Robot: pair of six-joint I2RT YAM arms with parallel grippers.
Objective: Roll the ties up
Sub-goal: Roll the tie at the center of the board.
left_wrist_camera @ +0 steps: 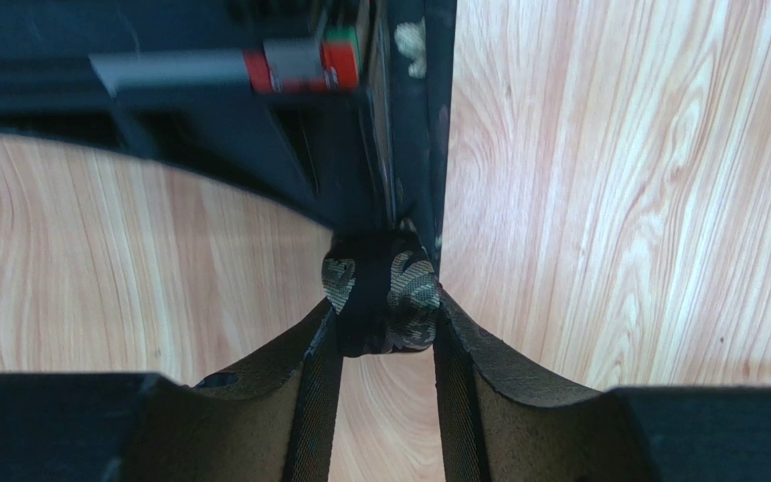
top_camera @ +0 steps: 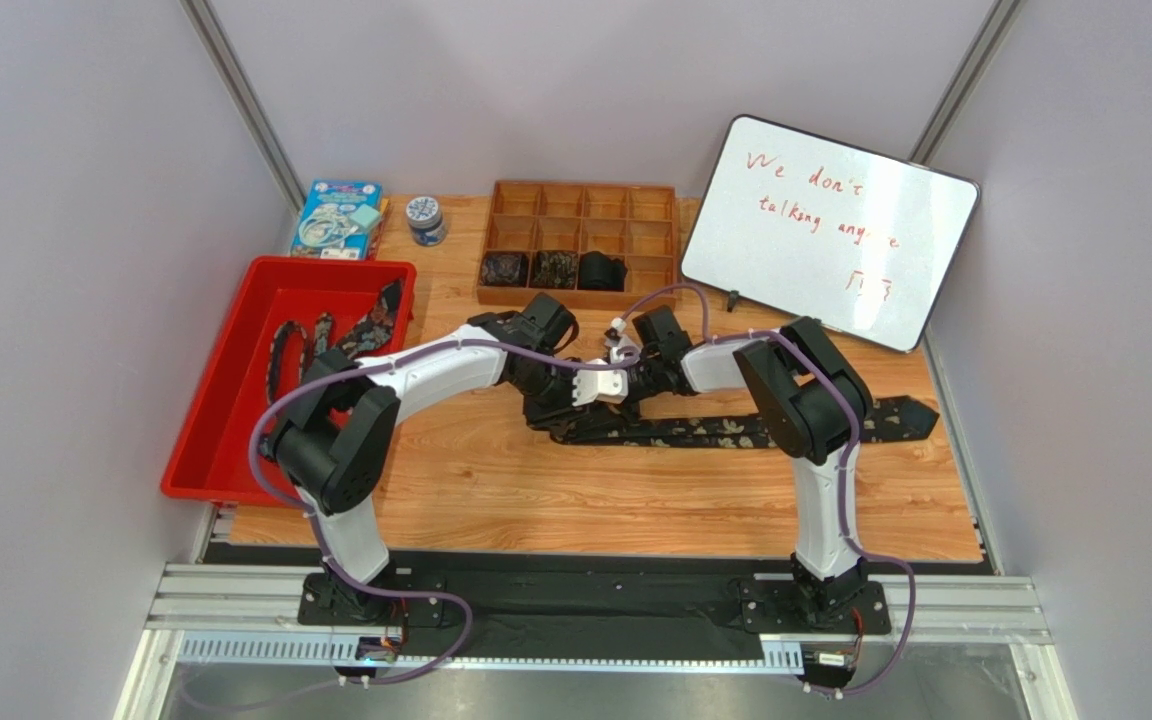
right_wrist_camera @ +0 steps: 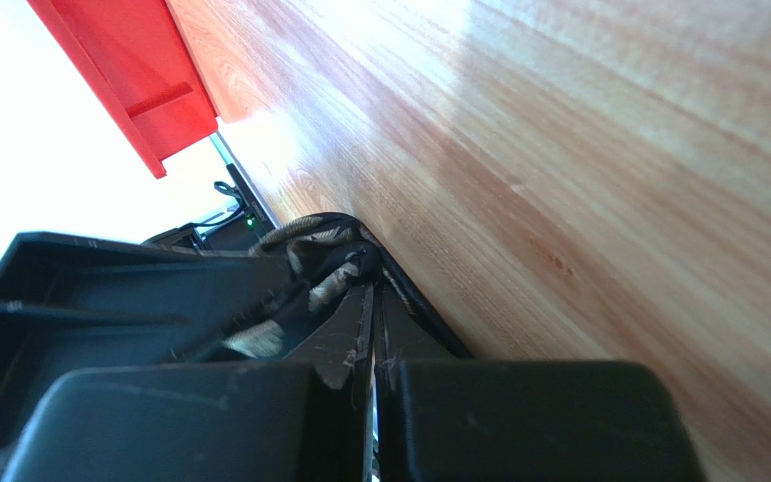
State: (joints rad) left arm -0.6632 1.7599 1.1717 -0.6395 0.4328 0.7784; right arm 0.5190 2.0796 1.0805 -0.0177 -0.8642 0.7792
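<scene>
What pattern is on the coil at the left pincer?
The coil is dark with pale floral speckles; left wrist view shows it best.

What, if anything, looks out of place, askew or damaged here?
Nothing is spilled or damaged. The whiteboard stands tilted at the far right. The tie lies flat, its end coiled in the left claw. The spare ties lie loose in the red tray.

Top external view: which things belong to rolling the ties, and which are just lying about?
Part of the job:
- stretched tie on the table, one end already coiled
- unrolled ties in the red tray
- rolled coils in the wooden divider box

Just lying about:
- whiteboard
- blue packet
- small jar
</scene>
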